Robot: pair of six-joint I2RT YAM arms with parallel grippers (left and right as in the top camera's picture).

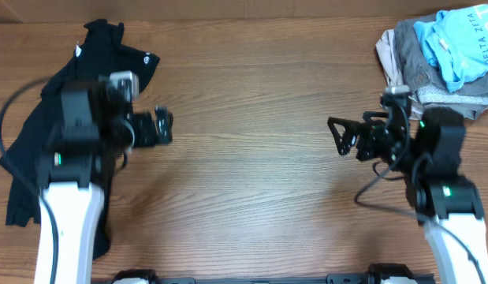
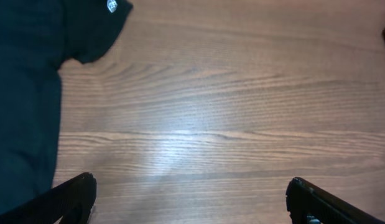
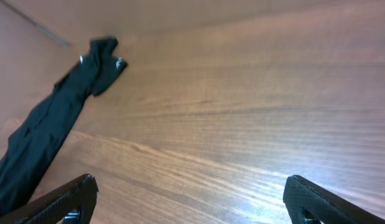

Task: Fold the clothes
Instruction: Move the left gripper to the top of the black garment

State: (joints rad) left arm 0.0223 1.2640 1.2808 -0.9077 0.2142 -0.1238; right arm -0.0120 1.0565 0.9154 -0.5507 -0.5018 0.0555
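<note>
WORKTOP: Both YAM arms sit high over the wood worktop (image 1: 251, 181), wrists turned inward so the 2 sets of jaws face each other across bare boards, well apart.

The L arm (image 1: 68, 201) rises from the near edge, bends & reaches toward centre. Its dark upper links lie over the black clothes (image 1: 94, 47), a long crumpled strip behind & beneath the left jaws, not between them. Can't tell how many pieces are in the strip.

The left jaws are spread wide, w/ fingers (image 2: 74, 194) at opp. edges of the wrist view. They hold nothing & only wood shows between them. A sleeve w/ a small white logo (image 2: 111, 6) lies ahead of & outside one finger; whether cloth touches that finger can't be told.

The R arm (image 1: 452, 209) mirrors the pose. The right jaws are likewise wide apart & empty, fingers (image 3: 71, 198) framing bare wood. From them the black clothes lie far ahead, across the worktop.

A heap of pale garments (image 1: 445, 47) (blue, grey, beige) sits behind the right jaws, just beside that arm's wrist.
</note>
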